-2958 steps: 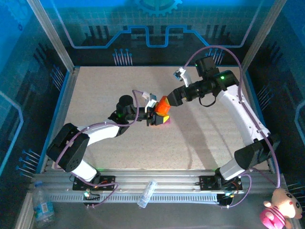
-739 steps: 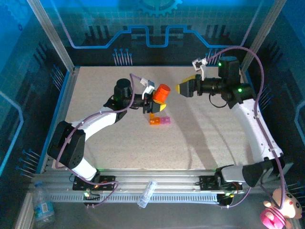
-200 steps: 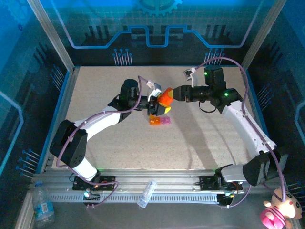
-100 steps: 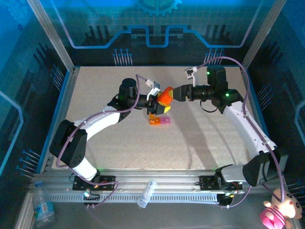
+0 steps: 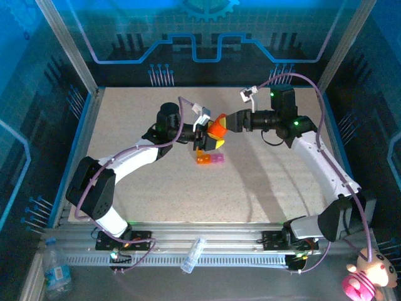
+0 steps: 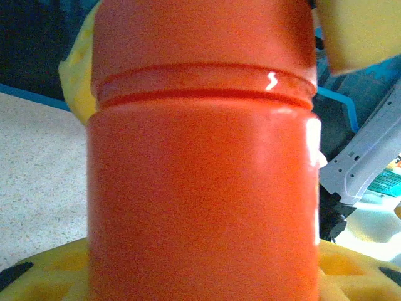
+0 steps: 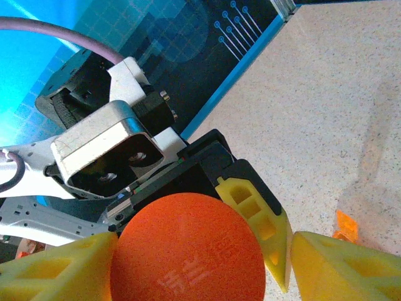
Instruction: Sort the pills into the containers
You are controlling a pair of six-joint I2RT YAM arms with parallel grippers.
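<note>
Raised lettering runs across the orange lid in front of my right wrist camera: a short row of characters moulded into the plastic, too soft and too slanted for me to read. Seen from above, the plastic bottle at my near left corner wears a blue label, its print too small to make out. I can read nothing else.

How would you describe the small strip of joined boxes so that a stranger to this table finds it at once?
On the speckled beige table, find the middle, where an orange bottle is held up. The strip of containers lies flat just on the near side of that bottle. Unlike the bottle, it is low and two-coloured: orange at the left, pink at the right.
</note>
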